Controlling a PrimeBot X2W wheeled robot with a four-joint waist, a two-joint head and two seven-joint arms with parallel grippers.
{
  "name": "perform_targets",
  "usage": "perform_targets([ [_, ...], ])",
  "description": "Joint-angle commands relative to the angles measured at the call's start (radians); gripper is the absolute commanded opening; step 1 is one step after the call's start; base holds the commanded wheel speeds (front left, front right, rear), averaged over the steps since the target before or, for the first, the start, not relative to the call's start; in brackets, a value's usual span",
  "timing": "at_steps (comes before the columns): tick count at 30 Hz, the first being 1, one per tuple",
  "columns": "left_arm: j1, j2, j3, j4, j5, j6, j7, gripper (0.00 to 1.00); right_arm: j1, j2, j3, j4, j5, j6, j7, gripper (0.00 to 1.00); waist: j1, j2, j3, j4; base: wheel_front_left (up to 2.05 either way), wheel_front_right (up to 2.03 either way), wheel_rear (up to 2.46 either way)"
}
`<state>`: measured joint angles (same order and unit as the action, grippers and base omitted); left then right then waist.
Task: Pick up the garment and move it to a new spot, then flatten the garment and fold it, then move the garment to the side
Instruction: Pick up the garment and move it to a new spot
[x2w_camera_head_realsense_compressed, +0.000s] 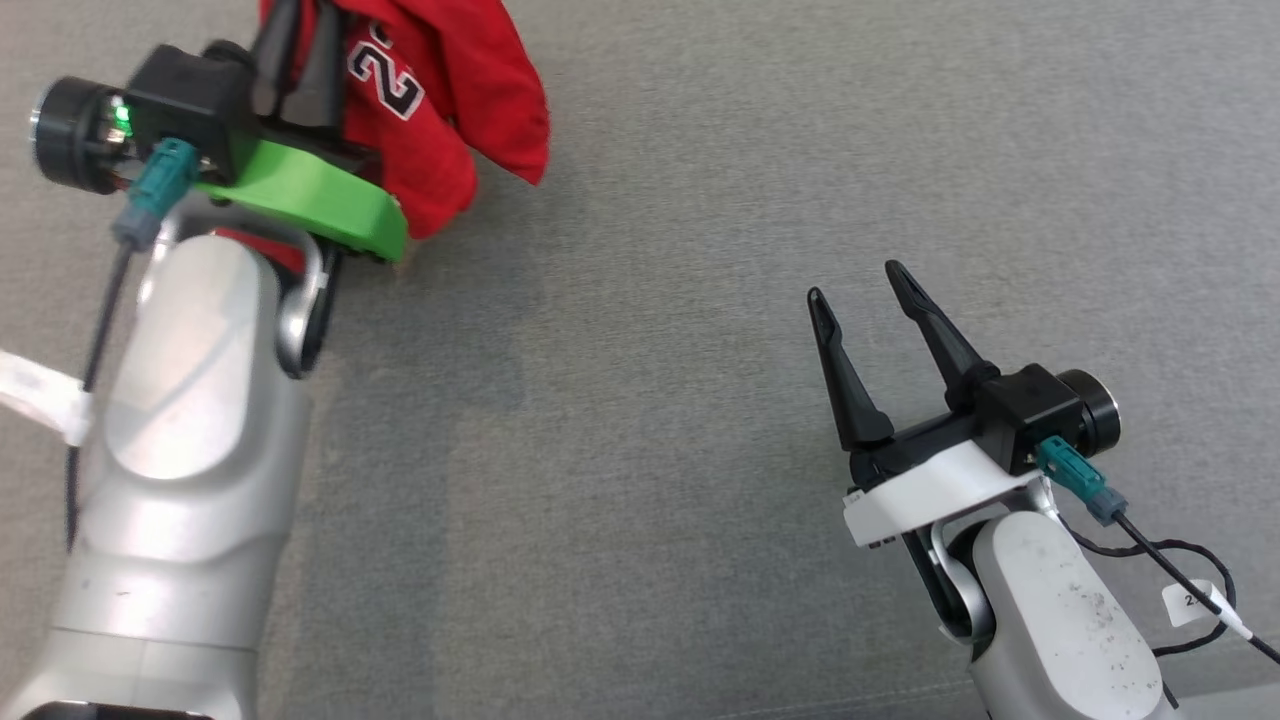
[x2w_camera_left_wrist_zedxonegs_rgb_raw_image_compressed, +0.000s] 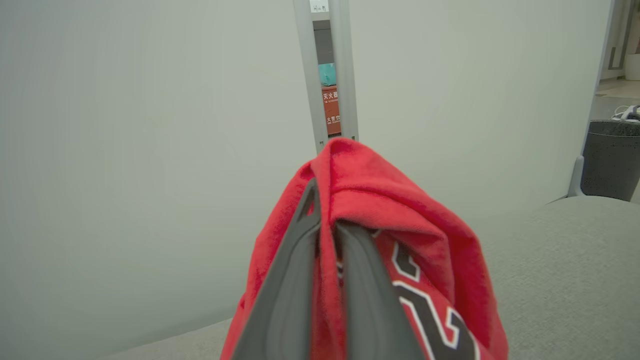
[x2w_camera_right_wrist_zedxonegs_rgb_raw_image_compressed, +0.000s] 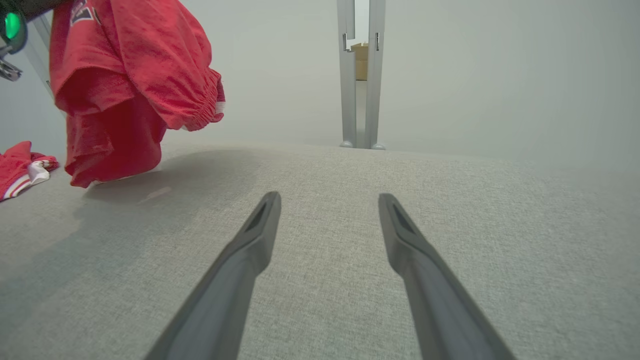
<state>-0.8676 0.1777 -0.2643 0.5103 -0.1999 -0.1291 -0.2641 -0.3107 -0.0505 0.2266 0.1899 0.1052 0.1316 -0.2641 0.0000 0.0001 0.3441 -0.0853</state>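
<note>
A red garment (x2w_camera_head_realsense_compressed: 440, 100) with a black-and-white number print hangs bunched from my left gripper (x2w_camera_head_realsense_compressed: 300, 30) at the top left of the head view. In the left wrist view the two dark fingers (x2w_camera_left_wrist_zedxonegs_rgb_raw_image_compressed: 300, 280) are shut on a fold of the garment (x2w_camera_left_wrist_zedxonegs_rgb_raw_image_compressed: 400, 210), which drapes over their tips. The right wrist view has the garment (x2w_camera_right_wrist_zedxonegs_rgb_raw_image_compressed: 130, 75) hanging at its upper left, its lowest edge near or just touching the grey surface. My right gripper (x2w_camera_head_realsense_compressed: 855, 280) hovers open and empty at the lower right, well apart from the cloth, fingers (x2w_camera_right_wrist_zedxonegs_rgb_raw_image_compressed: 260, 235) spread over bare fabric.
The grey fabric surface (x2w_camera_head_realsense_compressed: 650, 450) spreads under both arms. A small red-and-white piece of cloth (x2w_camera_right_wrist_zedxonegs_rgb_raw_image_compressed: 20, 167) lies on it at the right wrist view's left edge. Pale wall panels with a metal post (x2w_camera_right_wrist_zedxonegs_rgb_raw_image_compressed: 357, 75) stand behind. A dark bin (x2w_camera_left_wrist_zedxonegs_rgb_raw_image_compressed: 612, 160) stands beyond the surface.
</note>
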Motion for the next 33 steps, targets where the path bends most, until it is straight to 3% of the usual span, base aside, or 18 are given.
perform_targets([
  [1,0.023,-0.02,-0.02,-0.007,-0.015,-0.002,-0.001,0.0,0.018,-0.001,0.002,-0.003,0.007,-0.002,-0.001,1.0,0.0,-0.0001,-0.052,-0.113,0.0,0.0,0.0],
  [8,0.115,-0.093,-0.139,-0.004,-0.06,-0.001,-0.001,0.0,0.059,0.0,-0.008,0.0,0.016,-0.002,-0.001,1.0,0.0,-0.0001,-0.082,-0.181,0.0,0.0,0.0],
  [14,0.226,-0.112,-0.162,0.034,-0.045,-0.001,0.0,0.0,0.079,0.0,-0.017,0.001,0.011,-0.002,-0.001,1.0,0.0,-0.0001,-0.101,-0.183,0.0,0.0,0.0],
  [15,0.245,-0.112,-0.16,0.044,-0.042,-0.001,0.0,0.17,0.08,0.0,-0.017,0.002,0.011,-0.002,-0.001,1.0,0.0,-0.0001,-0.104,-0.179,0.0,0.0,0.0],
  [16,0.269,-0.109,-0.151,0.053,-0.037,-0.001,-0.001,0.6,0.081,0.0,-0.016,0.002,0.01,-0.002,-0.001,1.0,0.0,-0.0001,-0.109,-0.173,0.0,0.0,0.0],
  [17,0.285,-0.106,-0.141,0.057,-0.037,0.0,-0.001,0.92,0.081,0.0,-0.017,0.001,0.009,-0.002,-0.001,1.0,0.0,-0.0001,-0.113,-0.167,0.0,0.0,0.0],
  [18,0.308,-0.096,-0.126,0.063,-0.032,0.003,0.0,1.0,0.081,0.0,-0.017,0.001,0.009,-0.002,-0.001,1.0,0.0,-0.0001,-0.118,-0.159,0.0,0.0,0.0],
  [25,0.461,-0.059,0.016,0.027,-0.032,0.042,-0.001,1.0,0.092,-0.001,-0.032,0.002,0.003,-0.002,-0.001,1.0,0.0,-0.0001,-0.156,-0.099,0.0,0.0,0.0],
  [33,0.623,-0.066,0.189,-0.069,-0.013,0.052,0.0,1.0,0.125,-0.001,-0.062,0.012,0.008,-0.002,-0.001,1.0,0.0,-0.0001,-0.214,-0.023,0.0,0.0,0.0],
])
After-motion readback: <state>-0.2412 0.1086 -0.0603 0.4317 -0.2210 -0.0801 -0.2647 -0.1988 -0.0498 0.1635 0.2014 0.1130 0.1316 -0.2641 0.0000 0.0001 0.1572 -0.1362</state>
